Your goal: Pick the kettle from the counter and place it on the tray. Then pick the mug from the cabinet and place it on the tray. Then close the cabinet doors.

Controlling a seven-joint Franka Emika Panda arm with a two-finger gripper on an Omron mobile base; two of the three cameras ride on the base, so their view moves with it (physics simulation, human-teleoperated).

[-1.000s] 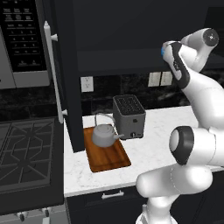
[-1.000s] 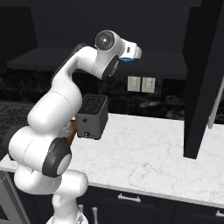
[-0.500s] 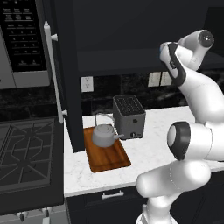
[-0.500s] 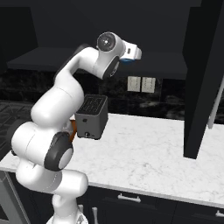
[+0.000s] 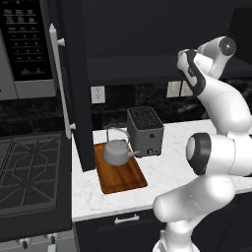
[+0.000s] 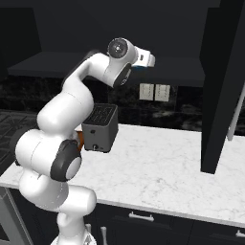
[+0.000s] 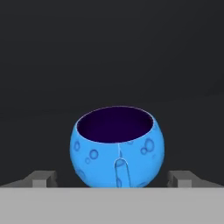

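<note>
My pincer (image 7: 112, 179) stood spread wide, the mug (image 7: 117, 147) dead ahead between my fingertips (image 7: 43, 178), its handle facing me.

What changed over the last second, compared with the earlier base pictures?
The arm's upper links shifted a little as the hand reached further into the cabinet; nothing was taken hold of or let go. The open claw flanks the mug. The kettle stayed on the tray, beside the toaster.
</note>
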